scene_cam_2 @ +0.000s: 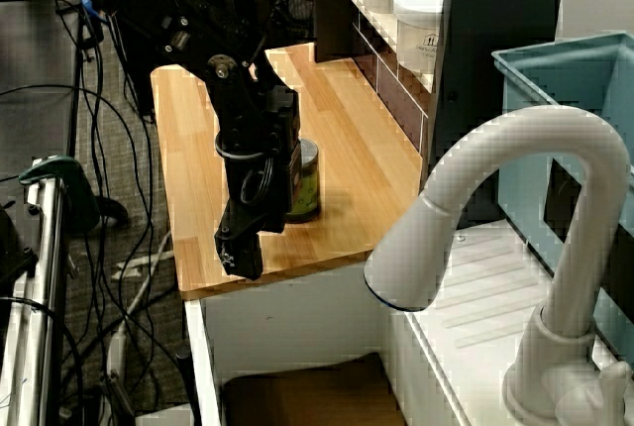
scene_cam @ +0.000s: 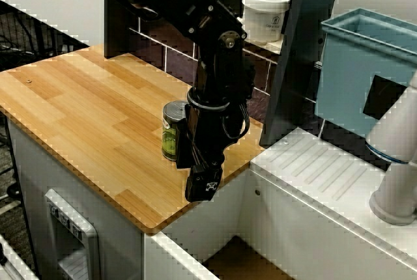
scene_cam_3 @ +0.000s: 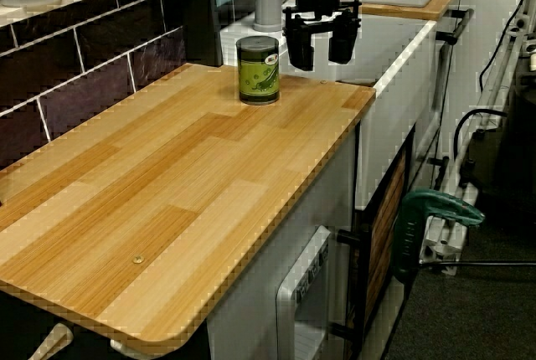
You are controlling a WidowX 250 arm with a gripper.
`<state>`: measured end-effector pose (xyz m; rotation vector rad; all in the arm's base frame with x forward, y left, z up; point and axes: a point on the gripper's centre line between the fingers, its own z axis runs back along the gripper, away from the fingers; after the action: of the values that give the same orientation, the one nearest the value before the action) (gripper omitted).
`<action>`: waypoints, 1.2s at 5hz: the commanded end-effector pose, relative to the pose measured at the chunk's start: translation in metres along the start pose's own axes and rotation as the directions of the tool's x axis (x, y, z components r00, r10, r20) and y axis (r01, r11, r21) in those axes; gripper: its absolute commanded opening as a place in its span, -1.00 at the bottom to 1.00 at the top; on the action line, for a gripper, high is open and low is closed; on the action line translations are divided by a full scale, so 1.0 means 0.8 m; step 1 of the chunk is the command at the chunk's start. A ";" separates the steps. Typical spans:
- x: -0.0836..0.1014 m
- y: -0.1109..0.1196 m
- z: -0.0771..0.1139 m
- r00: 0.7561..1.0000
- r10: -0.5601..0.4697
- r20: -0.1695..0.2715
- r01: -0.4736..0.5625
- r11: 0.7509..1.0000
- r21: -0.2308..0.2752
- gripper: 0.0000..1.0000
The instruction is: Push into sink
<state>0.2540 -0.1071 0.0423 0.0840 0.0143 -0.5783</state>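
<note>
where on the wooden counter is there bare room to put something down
Most of the wooden counter is bare: the whole stretch from the green can back to its far end, along the dark tile wall. It is crowded only at the corner by the sink, where the can stands beside the open gripper.

Wooden counter (scene_cam_3: 193, 201): green can (scene_cam_3: 258, 69) upright near its far end; black gripper (scene_cam_3: 321, 45) just right of the can, fingers apart, hanging over the counter's far edge; white sink front (scene_cam_3: 394, 117) beyond that edge
</note>
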 end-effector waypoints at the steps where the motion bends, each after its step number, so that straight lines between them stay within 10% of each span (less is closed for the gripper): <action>1: 0.000 0.000 0.000 1.000 0.000 0.000 0.000 1.000 0.000 1.00; 3: -0.025 0.017 0.053 1.000 -0.012 0.002 0.012 0.999 -0.032 1.00; 6: -0.133 0.096 0.081 0.993 0.082 -0.081 -0.078 0.996 0.051 1.00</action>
<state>0.2057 0.0087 0.1089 0.1429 0.1056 -0.4899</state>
